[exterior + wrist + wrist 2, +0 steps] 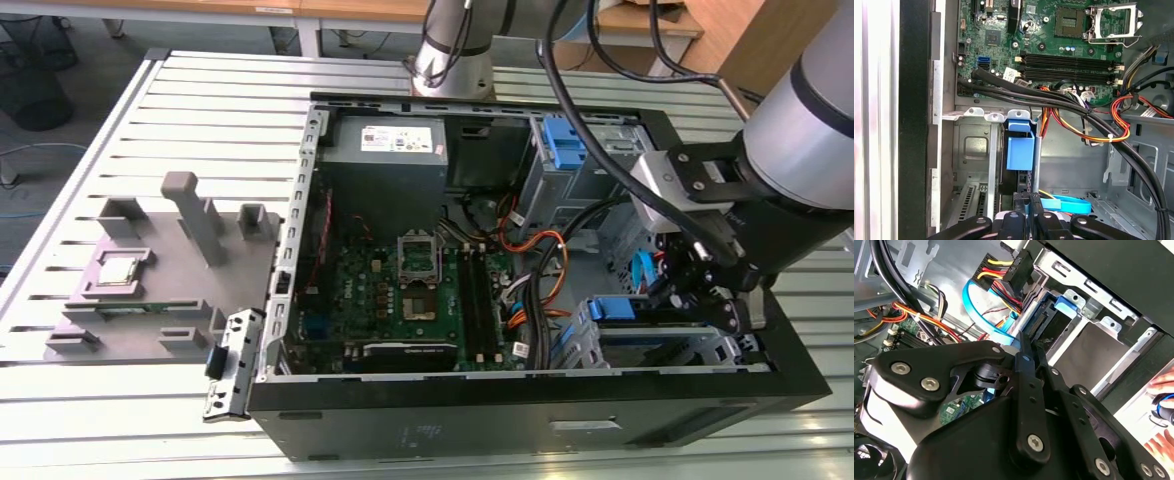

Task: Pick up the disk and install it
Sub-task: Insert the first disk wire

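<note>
Fingers (1026,390) of the gripper (1030,347) are nearly closed, black and narrow, most likely with something held between them. In the exterior view the gripper (707,290) hangs from the grey arm (814,140) inside the open computer case (534,410), at the case's corner nearest the exterior view's right and close to its front wall.

The disk (1020,150) sits on edge in the metal drive cage (974,150) at that corner, just ahead of the gripper (1029,197) in the first wrist view; its blue carrier tab faces the camera and the fingertips (1024,200) stand close to its lower end. In the second wrist view the blue frame of the disk (1061,305) shows in the cage slot, with a connector edge beside it, and the fingertips point at it from just below. In the exterior view the blue frame (627,310) shows at the cage top, beside the gripper. Whether the fingertips touch the disk I cannot tell.

A light blue flat cable (974,310) curves past the fingers, and a bundle of black, red, yellow and orange wires (1094,125) runs across the case over the green circuit board (414,290). The case lies on a slatted metal table (174,110), with a grey holder block (147,270) toward the table's edge on the exterior view's left. A person's hand (1161,405) shows at the edge of the second wrist view, outside the case.
</note>
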Controlling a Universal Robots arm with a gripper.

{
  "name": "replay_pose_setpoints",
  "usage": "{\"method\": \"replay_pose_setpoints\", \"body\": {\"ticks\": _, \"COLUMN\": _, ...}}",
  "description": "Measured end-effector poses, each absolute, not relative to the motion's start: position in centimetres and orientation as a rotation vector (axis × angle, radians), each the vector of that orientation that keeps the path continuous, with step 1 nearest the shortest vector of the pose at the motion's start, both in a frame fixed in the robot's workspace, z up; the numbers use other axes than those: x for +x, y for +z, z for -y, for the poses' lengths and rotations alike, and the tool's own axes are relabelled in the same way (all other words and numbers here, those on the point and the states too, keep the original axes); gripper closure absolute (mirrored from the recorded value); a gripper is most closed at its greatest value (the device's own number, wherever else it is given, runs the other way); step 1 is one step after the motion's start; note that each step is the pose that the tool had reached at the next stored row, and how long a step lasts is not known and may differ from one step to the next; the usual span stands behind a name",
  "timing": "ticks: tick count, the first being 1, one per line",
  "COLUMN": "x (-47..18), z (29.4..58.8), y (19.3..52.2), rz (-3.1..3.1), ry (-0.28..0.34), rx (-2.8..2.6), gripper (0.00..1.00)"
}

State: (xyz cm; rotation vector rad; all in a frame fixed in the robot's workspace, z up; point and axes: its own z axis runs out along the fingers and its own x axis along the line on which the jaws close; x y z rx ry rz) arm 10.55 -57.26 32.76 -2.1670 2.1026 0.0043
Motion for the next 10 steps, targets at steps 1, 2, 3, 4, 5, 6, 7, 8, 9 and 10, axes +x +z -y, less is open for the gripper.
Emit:
{"method": "replay_pose_setpoints", "body": {"ticks": 1, "x": 10.55, "z": 57.26, "y": 32.76, "rz": -2.103, "ry": 0.004, "rx": -2.167, "gripper": 0.84}}
{"method": "replay_pose_setpoints", "body": {"ticks": 2, "x": 10.55, "z": 57.26, "y": 32.76, "rz": -2.103, "ry": 0.004, "rx": -2.167, "gripper": 0.84}}
{"method": "replay_pose_setpoints", "body": {"ticks": 3, "x": 10.56, "z": 57.25, "y": 32.73, "rz": -2.102, "ry": 0.005, "rx": -2.167, "gripper": 0.84}}
{"method": "replay_pose_setpoints", "body": {"ticks": 4, "x": 10.56, "z": 57.26, "y": 32.71, "rz": -2.102, "ry": 0.005, "rx": -2.167, "gripper": 0.83}}
{"method": "replay_pose_setpoints", "body": {"ticks": 5, "x": 10.56, "z": 57.26, "y": 32.7, "rz": -2.102, "ry": 0.005, "rx": -2.166, "gripper": 0.83}}
{"method": "replay_pose_setpoints", "body": {"ticks": 6, "x": 10.56, "z": 57.26, "y": 32.7, "rz": -2.102, "ry": 0.005, "rx": -2.167, "gripper": 0.77}}
{"method": "replay_pose_setpoints", "body": {"ticks": 7, "x": 10.56, "z": 57.26, "y": 32.72, "rz": -2.102, "ry": 0.005, "rx": -2.167, "gripper": 0.71}}
{"method": "replay_pose_setpoints", "body": {"ticks": 8, "x": 10.56, "z": 57.26, "y": 32.74, "rz": -2.102, "ry": 0.004, "rx": -2.167, "gripper": 0.71}}
{"method": "replay_pose_setpoints", "body": {"ticks": 9, "x": 10.56, "z": 57.26, "y": 32.75, "rz": -2.102, "ry": 0.004, "rx": -2.167, "gripper": 0.71}}
{"method": "replay_pose_setpoints", "body": {"ticks": 10, "x": 10.56, "z": 57.26, "y": 32.85, "rz": -2.103, "ry": 0.004, "rx": -2.167, "gripper": 0.71}}
